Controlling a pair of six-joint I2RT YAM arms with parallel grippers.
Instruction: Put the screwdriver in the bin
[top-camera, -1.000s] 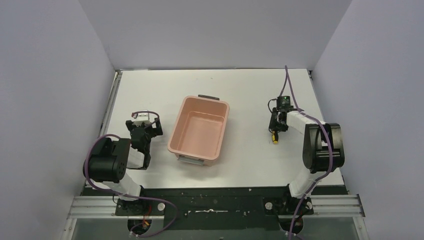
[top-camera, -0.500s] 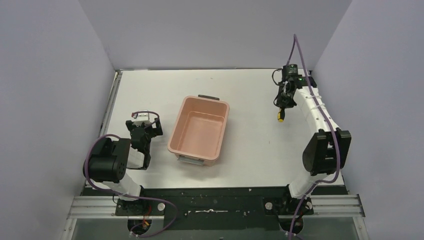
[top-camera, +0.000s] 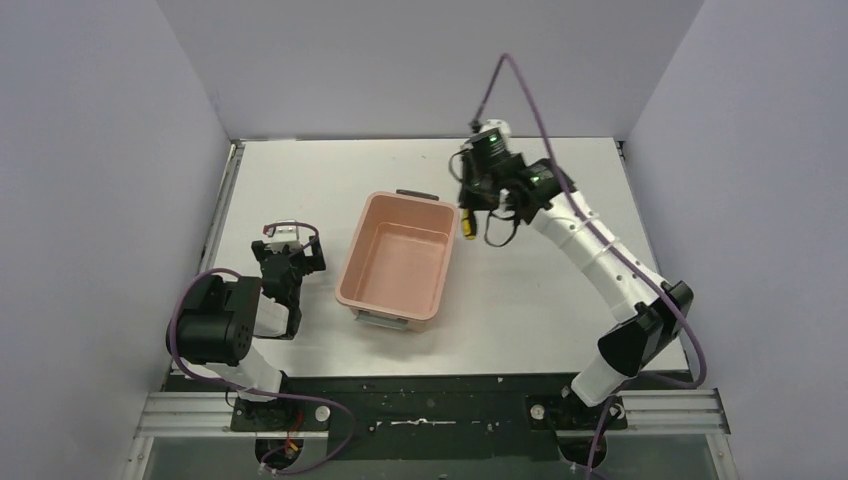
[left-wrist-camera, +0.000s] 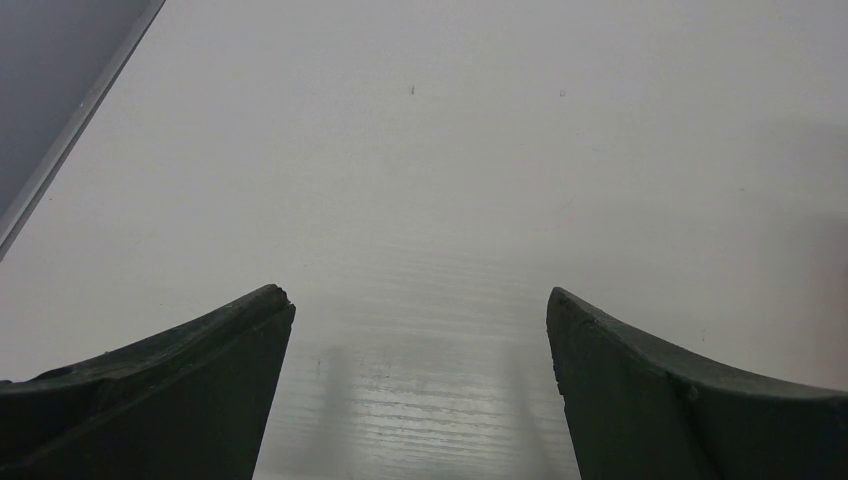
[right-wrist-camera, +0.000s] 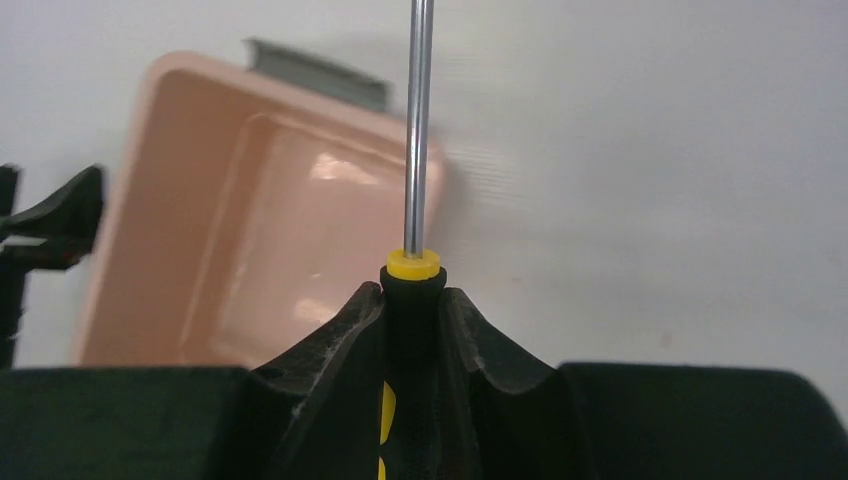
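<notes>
The salmon-pink bin (top-camera: 352, 260) stands mid-table with a dark grey handle at its far end; it also shows in the right wrist view (right-wrist-camera: 130, 200). My right gripper (top-camera: 470, 205) is shut on the screwdriver (top-camera: 467, 226) and holds it in the air just past the bin's far right corner. In the right wrist view the fingers (right-wrist-camera: 340, 340) clamp the black-and-yellow handle (right-wrist-camera: 412, 300), and the thin metal shaft (right-wrist-camera: 419, 120) points away over the bin's edge. My left gripper (top-camera: 288, 262) is open and empty, low over the table left of the bin (left-wrist-camera: 420, 310).
Grey walls close the table on the left, back and right. The right arm (top-camera: 600, 260) stretches diagonally across the right half of the table. A metal rail (top-camera: 225, 200) runs along the table's left edge.
My right arm has lifted the screwdriver from the right side of the table and swung it left to the bin's far right corner. The left arm has not moved.
</notes>
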